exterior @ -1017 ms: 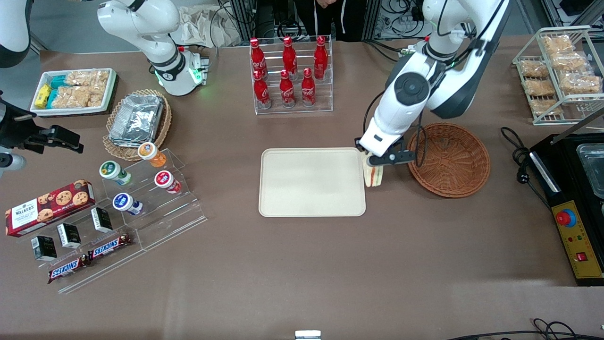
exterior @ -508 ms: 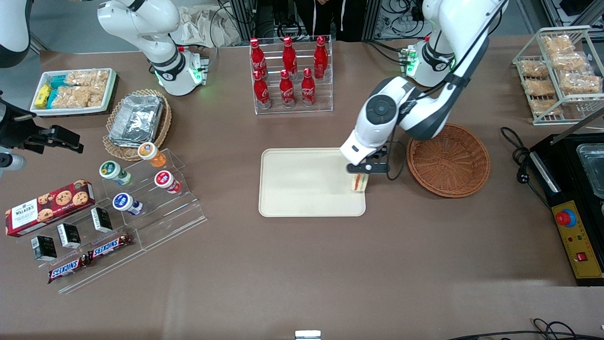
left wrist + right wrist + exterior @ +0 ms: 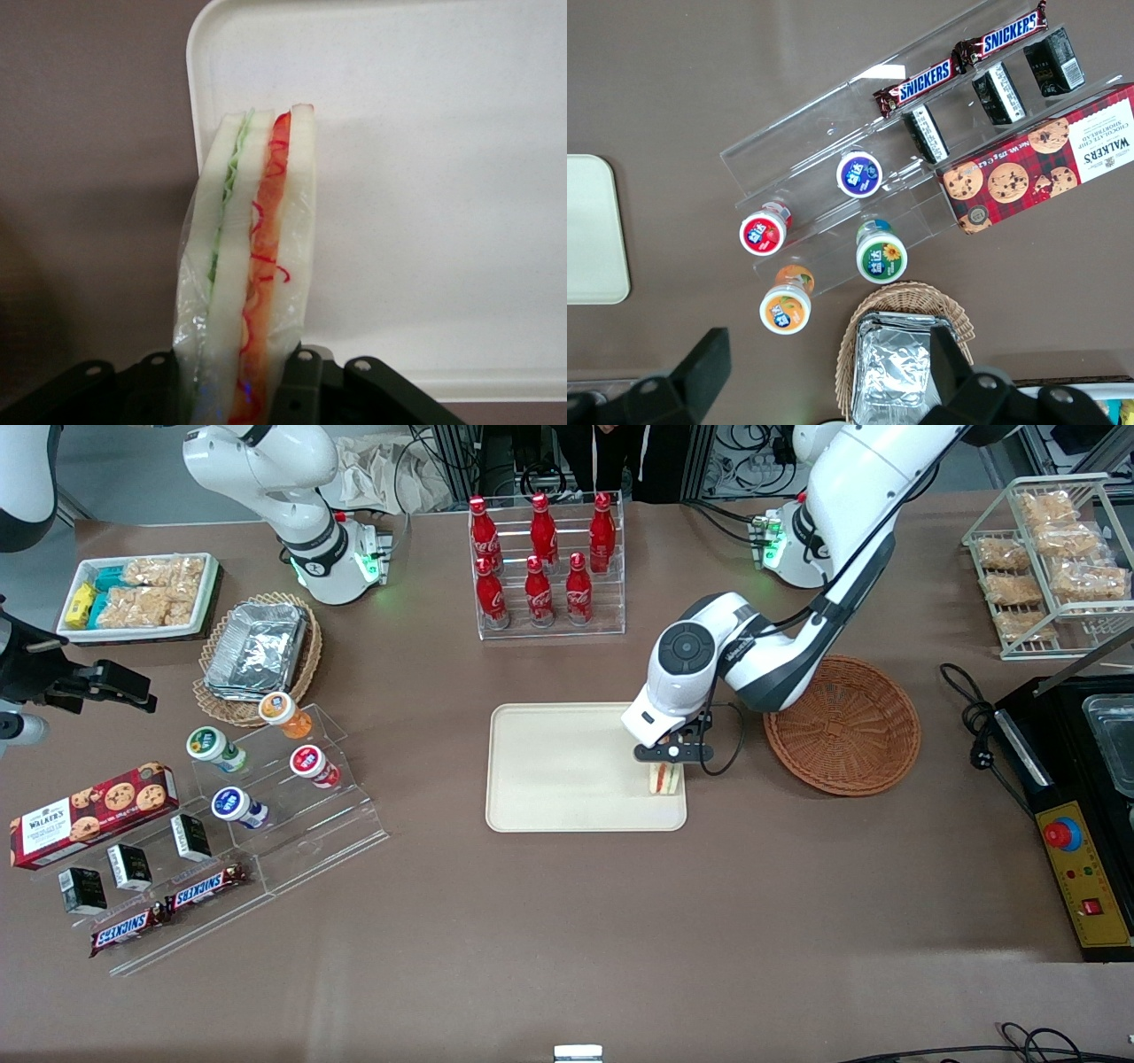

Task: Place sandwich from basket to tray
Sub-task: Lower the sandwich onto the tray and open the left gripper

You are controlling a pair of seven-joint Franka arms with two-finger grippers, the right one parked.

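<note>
Sandwich (image 3: pixel 664 778) held on edge by the left arm's gripper (image 3: pixel 666 763), seen a little right of the frame's centre in the front view, over the corner of the tray (image 3: pixel 567 771) nearest the basket (image 3: pixel 842 724). The fingers (image 3: pixel 299 382) are closed on the wedge: in the wrist view they pinch its wrapped white bread at the base, with the green and orange-red filling layers (image 3: pixel 266 230) running upward between the slices and the plastic wrap bulging just above the grip. The basket, at centre right of the front view, shows only bare weave, so the pick-up and most of the carry can be judged complete. What remains is the set-down and release. The wedge hangs inside the tray's outline in the front view, yet close to the rim; the wrist view shows the tray's rounded corner (image 3: pixel 199 35) just beside the bread, with brown table (image 3: pixel 89 177) on the outer side. Whether the lower edge already touches the tray surface cannot be told from either view, though it appears low. A fair estimate is that the task is near its final step: lowering the sandwich the rest of the way, perhaps after a small shift inward from the rim, then opening the fingers and withdrawing. Standing on its narrow edge, the wedge may tip over once freed.
</note>
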